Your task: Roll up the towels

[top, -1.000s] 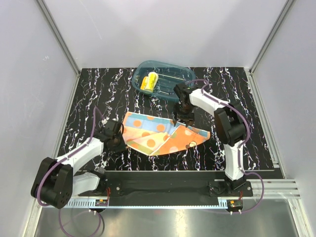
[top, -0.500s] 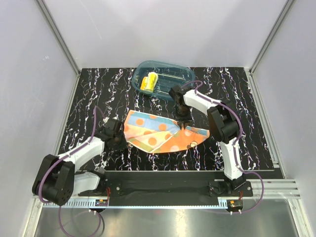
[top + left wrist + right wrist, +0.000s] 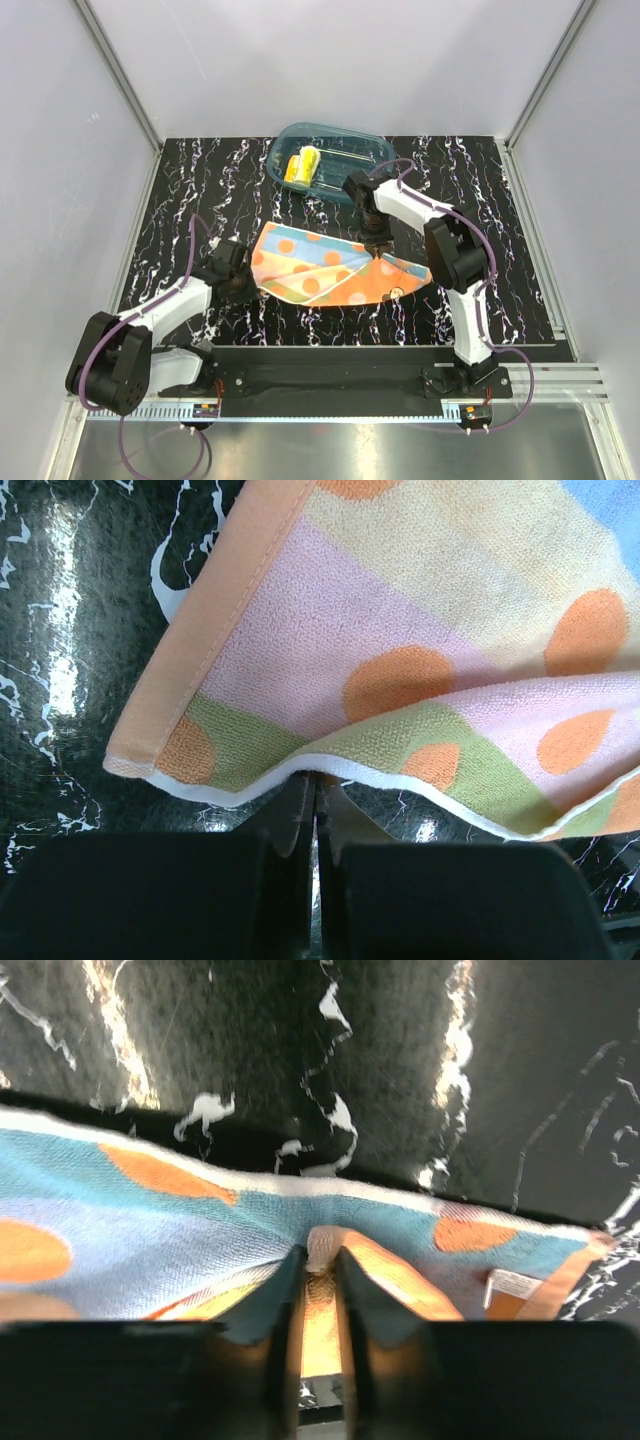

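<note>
Orange dotted towel (image 3: 335, 272) is spread crumpled at the middle of the bench (image 3: 190, 190) and pinched at two edges, probably for straightening: near-left hem by clenched left tool (image 3: 315, 788), far edge by closing right tool (image 3: 320, 1260). Yellow towel (image 3: 302, 165) is stowed rolled in the far tub (image 3: 372, 152).

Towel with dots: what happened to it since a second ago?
The dotted towel got pulled tighter: its near edge drew away from the arms, and the left gripper crept inward. The left gripper stayed shut on it, while the right one has been closing on it. Right gripper, tub and yellow towel hardly moved.
</note>
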